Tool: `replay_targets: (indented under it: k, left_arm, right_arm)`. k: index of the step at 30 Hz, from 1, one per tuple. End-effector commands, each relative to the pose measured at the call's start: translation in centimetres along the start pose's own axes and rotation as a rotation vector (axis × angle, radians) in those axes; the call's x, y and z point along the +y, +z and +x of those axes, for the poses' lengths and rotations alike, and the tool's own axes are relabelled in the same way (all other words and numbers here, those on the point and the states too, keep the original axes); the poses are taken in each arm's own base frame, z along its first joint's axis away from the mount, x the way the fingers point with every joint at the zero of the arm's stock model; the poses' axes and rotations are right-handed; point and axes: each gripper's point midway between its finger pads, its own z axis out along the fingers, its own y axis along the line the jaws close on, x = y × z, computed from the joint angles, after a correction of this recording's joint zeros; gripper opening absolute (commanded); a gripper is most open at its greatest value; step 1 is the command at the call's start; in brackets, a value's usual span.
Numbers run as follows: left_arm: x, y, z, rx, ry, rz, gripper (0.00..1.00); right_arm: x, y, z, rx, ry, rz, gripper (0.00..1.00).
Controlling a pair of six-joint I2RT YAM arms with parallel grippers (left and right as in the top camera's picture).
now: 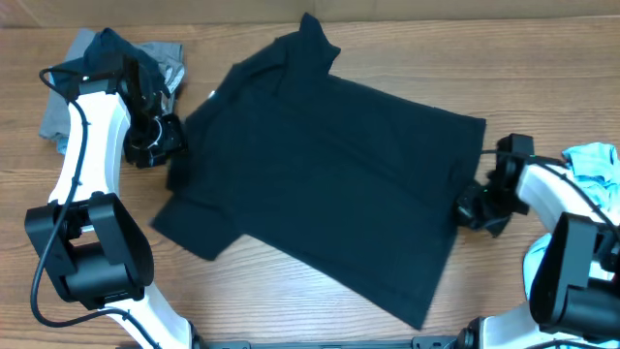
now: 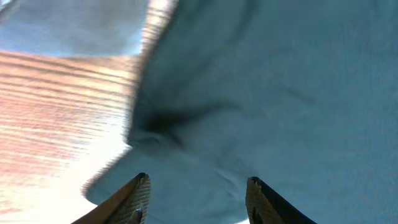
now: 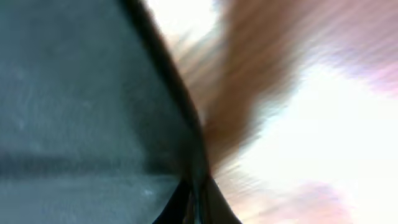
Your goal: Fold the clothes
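**Left end effector [image 2: 198, 185] open, right end effector [image 3: 198, 202] closed on T-shirt [image 1: 329, 184]**

Left end effector hangs low over the T-shirt's collar side, near the surface's [image 1: 252, 302] left edge. Its two tips stand apart with fabric below them, and it grips nothing. Right end effector sits at the hem, near the right edge. Its tips are pressed together, and the dark hem runs straight into them, though that view is blurred. Black and plain, the T-shirt lies spread flat and askew across the middle of the surface, with one sleeve toward the far edge and the other toward the near-left corner. A small white label [image 1: 211, 94] shows at the neck. Crumpled grey and dark clothes [image 1: 160, 60] lie in the far-left corner, and a light blue cloth [image 1: 593, 160] lies at the right edge.
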Motion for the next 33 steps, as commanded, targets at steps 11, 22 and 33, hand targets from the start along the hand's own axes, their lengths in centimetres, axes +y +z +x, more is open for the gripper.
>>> replay_targets:
  k: [11, 22, 33]
  left_arm:
    - [-3.1, 0.4, 0.3, 0.008, 0.141, 0.063, 0.56]
    - [-3.1, 6.1, 8.3, 0.261, 0.171, 0.027, 0.33]
    - [-1.9, 5.9, 9.3, 0.271, 0.117, 0.036, 0.22]
  right_arm:
    - [-1.3, -8.4, -5.3, -0.141, 0.053, 0.026, 0.44]
    - [1.6, -14.6, -1.0, -0.199, -0.083, -0.207, 0.45]
    - [0.7, -16.2, 3.2, -0.141, -0.093, -0.226, 0.49]
